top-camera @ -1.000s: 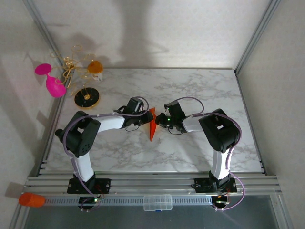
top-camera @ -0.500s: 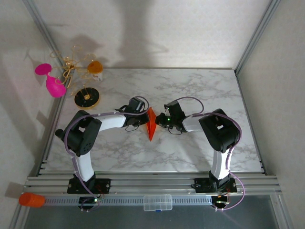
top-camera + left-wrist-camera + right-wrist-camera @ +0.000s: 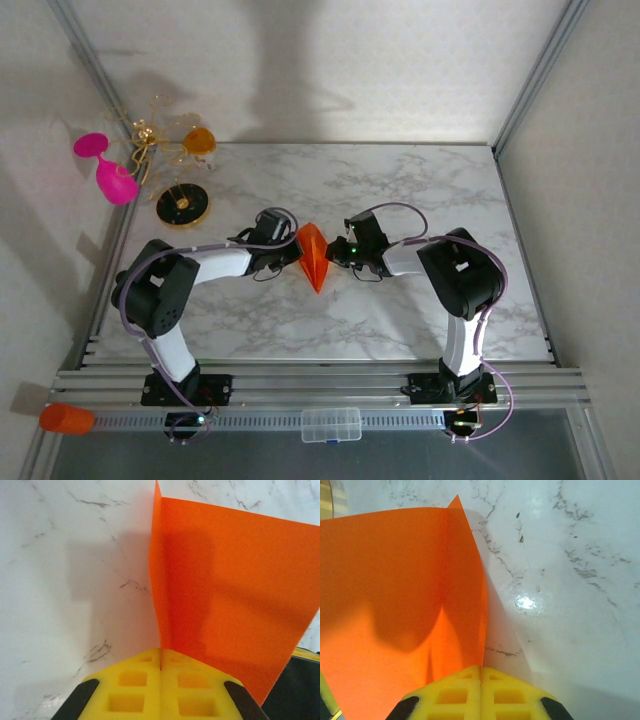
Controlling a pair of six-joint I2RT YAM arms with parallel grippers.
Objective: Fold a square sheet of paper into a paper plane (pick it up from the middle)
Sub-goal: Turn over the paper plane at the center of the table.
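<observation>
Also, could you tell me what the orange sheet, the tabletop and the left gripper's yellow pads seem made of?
Orange sheet: thin matte paper, judging by its sharp crease. Tabletop: glossy marble-look surface with grey veins and glare; stone or laminate, unclear. Left gripper pads: yellow, moulded with square pockets, probably soft rubber or plastic.

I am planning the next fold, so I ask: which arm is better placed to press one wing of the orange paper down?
Left, I think. The left gripper and right gripper are both shut on the orange paper, but in the top view its wider wing spreads toward the left arm's side.
</observation>
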